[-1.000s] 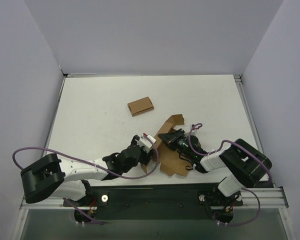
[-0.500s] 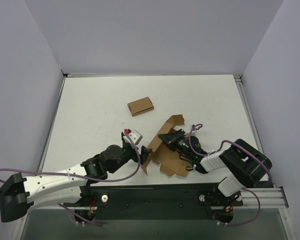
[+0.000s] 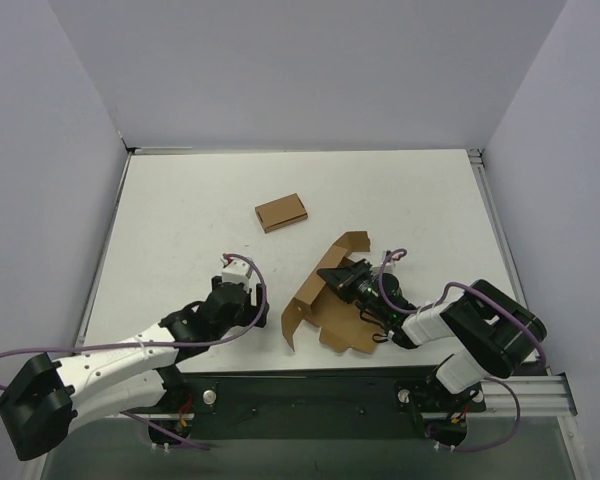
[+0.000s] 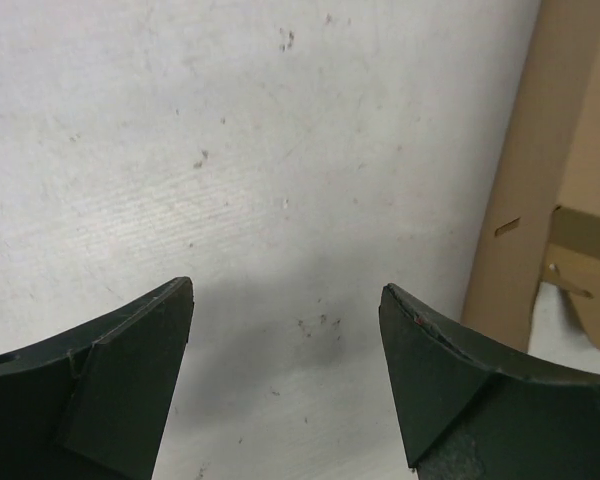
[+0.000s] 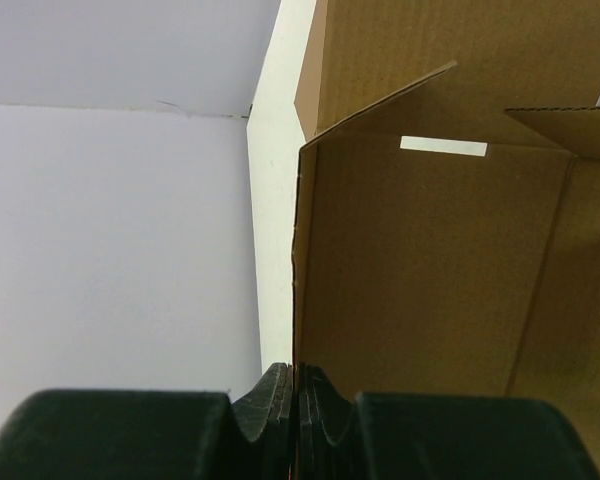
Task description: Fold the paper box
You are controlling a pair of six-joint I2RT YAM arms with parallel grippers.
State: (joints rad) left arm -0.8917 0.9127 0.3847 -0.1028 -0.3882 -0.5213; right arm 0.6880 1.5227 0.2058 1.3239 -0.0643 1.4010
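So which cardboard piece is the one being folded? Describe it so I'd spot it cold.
On the white table, look toward the near edge, slightly right of centre. The paper box is the larger, half-open brown die-cut with flaps standing up, its edge pinched in the right gripper; the small flat box lies farther back, alone.

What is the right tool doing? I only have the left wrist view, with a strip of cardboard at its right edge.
Observer: The right tool is shut on the edge of a raised panel of the paper box.
Operator: Is my left tool touching that box?
Observer: No. The top view shows the left tool open over the table, apart from the box's nearest flap.
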